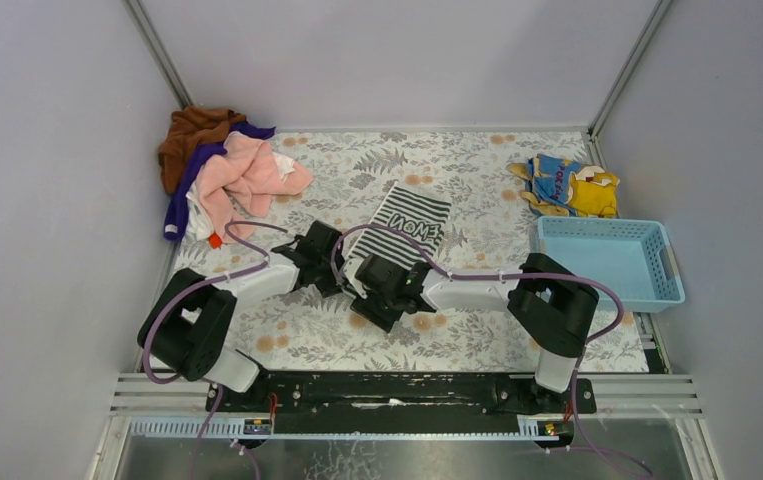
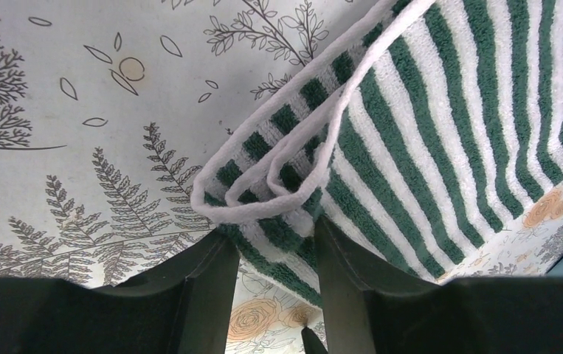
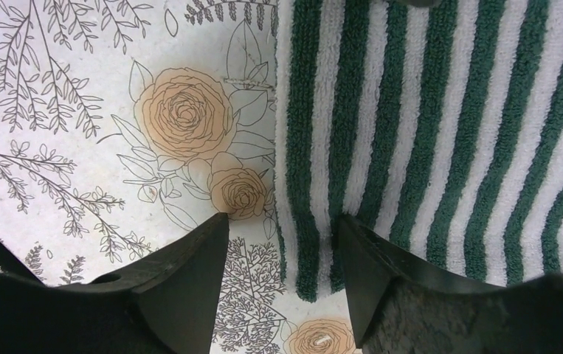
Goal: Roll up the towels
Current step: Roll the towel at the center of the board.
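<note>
Left wrist: left hand (image 2: 272, 232) pinches striped towel (image 2: 440, 110) folded corner edge.

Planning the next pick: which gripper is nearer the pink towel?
Left. The left gripper, holding the striped towel, lies just right of the pink towel; the right gripper is farther right.

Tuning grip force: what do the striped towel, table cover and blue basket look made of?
The striped towel: terry cloth, likely cotton; looped matte pile, smooth white hem.
The table cover: smooth printed sheet, vinyl or coated fabric, unclear which; flat floral print, no visible weave.
The blue basket: probably moulded plastic; rigid slotted walls, uniform colour.
</note>
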Action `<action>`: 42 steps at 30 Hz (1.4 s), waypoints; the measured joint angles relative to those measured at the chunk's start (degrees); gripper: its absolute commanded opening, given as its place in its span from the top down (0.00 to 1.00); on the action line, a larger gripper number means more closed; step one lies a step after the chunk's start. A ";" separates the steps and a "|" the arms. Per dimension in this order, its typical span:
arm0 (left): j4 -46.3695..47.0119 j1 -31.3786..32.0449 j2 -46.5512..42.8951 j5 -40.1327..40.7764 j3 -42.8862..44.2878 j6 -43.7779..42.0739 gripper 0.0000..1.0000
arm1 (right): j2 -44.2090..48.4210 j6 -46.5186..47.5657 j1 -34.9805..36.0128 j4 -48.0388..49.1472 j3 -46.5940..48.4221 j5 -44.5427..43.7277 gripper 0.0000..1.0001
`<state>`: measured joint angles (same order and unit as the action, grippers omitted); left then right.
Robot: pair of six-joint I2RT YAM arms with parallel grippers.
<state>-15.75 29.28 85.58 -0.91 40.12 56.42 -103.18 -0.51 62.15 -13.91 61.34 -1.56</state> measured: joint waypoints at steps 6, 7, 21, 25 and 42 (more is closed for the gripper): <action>-0.04 0.00 0.74 0.33 0.59 -0.98 0.62 | 0.70 0.22 0.70 0.17 -0.59 -1.38 0.37; -0.02 0.00 0.85 0.33 0.68 -1.07 0.62 | 1.09 0.37 0.76 -0.11 -0.72 -1.40 0.37; 0.07 0.00 0.98 0.33 0.76 -1.86 0.62 | 3.48 3.06 0.92 -1.31 -0.11 -3.50 0.42; 0.15 0.00 1.03 0.33 0.81 -2.14 0.62 | 0.57 3.10 0.96 0.31 -0.52 -4.22 0.43; -1.33 -3.30 -1.31 -0.55 -0.46 -4.00 0.53 | -0.28 0.33 0.90 4.22 -0.48 -0.52 1.00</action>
<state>-17.08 25.98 84.27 -1.45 39.66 52.42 -103.46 -0.19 63.05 -9.69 60.86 -2.09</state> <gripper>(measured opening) 0.391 0.029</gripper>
